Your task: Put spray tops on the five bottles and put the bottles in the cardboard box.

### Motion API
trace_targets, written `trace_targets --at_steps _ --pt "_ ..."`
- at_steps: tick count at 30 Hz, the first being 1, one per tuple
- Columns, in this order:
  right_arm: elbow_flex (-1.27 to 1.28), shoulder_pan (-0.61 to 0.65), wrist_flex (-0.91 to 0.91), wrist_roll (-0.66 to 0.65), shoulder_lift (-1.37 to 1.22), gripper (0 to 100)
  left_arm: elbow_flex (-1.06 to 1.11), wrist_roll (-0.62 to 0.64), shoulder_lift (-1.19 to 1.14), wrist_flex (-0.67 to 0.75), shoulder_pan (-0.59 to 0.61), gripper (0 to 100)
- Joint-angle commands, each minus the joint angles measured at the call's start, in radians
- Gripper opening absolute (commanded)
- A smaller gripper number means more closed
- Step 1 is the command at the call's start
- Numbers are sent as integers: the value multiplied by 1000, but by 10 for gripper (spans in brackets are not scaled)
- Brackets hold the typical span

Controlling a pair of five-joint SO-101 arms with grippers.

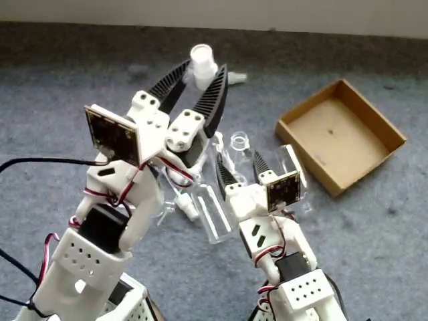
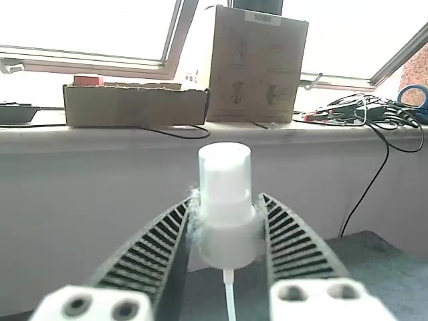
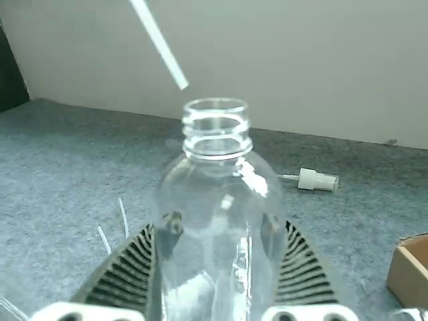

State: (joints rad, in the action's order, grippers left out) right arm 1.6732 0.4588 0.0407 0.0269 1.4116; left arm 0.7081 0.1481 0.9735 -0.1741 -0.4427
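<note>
My left gripper point(image 1: 202, 68) is raised and shut on a white spray top point(image 1: 201, 61), whose thin dip tube point(image 2: 229, 294) hangs down between the fingers point(image 2: 150, 251). In the left wrist view the spray top point(image 2: 225, 200) stands upright, pinched at its collar. My right gripper point(image 1: 239, 164) is shut on an upright clear bottle point(image 1: 239, 144) with an open mouth. In the right wrist view the bottle point(image 3: 214, 200) has the tube's tip point(image 3: 160, 47) hanging slanted just above and beside its mouth. The cardboard box point(image 1: 341, 134) lies open at the right.
Another clear bottle point(image 1: 214, 214) lies on the grey carpet between the arms, with a loose spray top point(image 1: 184, 204) beside it. One more spray top point(image 3: 317, 179) lies on the carpet beyond the held bottle. A box corner point(image 3: 408, 267) shows nearby. A wall runs along the far edge.
</note>
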Motion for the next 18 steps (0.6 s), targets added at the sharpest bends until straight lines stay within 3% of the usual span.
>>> trace_targets --at_steps 1,9,13,18 --pt "136 10 2 -25 8 70 -44 11 -18 104 -54 5" --pt "136 5 -39 -28 13 70 51 21 87 186 -59 5" --pt "136 5 -39 -28 13 70 68 150 185 132 -64 5" --pt "137 4 -41 -28 13 70 73 161 188 89 -65 5"
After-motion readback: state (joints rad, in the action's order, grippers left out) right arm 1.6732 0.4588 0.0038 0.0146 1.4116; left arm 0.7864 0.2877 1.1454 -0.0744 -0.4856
